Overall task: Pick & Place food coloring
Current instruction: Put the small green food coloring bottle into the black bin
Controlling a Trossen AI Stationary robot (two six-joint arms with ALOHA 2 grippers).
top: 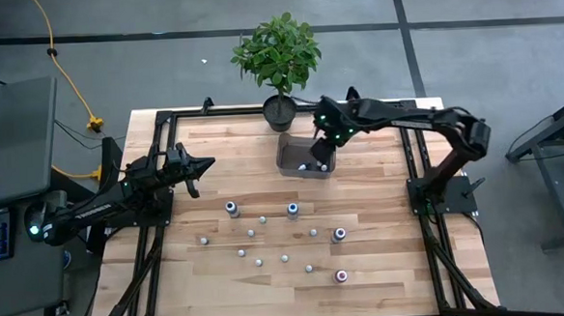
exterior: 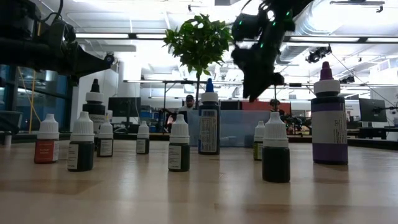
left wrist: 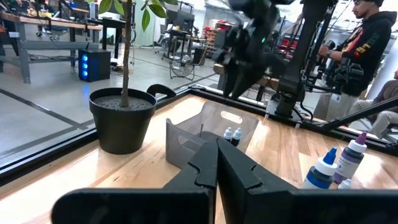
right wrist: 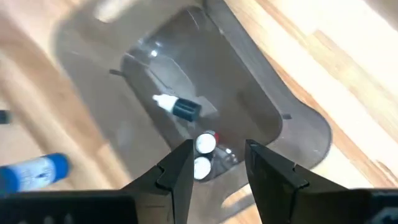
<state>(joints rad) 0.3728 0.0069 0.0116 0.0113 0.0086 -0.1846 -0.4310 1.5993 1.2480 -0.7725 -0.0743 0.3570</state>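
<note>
Currently the right pincer [top: 322, 139] is held above the clear bin [top: 292, 156], just beside the potted plant [top: 277, 54] at the far side of the worktop [top: 385, 269]. Its fingers are seen parted in the right wrist view with nothing between them. Three food coloring bottles [right wrist: 200, 149] can be made out inside the bin: two standing together and one lying on its side.

The drop appears to be done, so the step in hand is judged to be the retreat and the reach for the next bottle. It would be done well if the pincer were lifted straight up until clear of the bin's walls before being swung across, and if the fingers were kept parted and brought down squarely over one cap, the neighbours being left undisturbed.

On the open worktop about twelve bottles are counted from above: three with blue caps, one purple [top: 339, 234], and the rest whitish. One bin and one plant are present.

The left pincer [top: 205, 165] is kept fully closed and empty, waiting above the worktop's left side.
</note>
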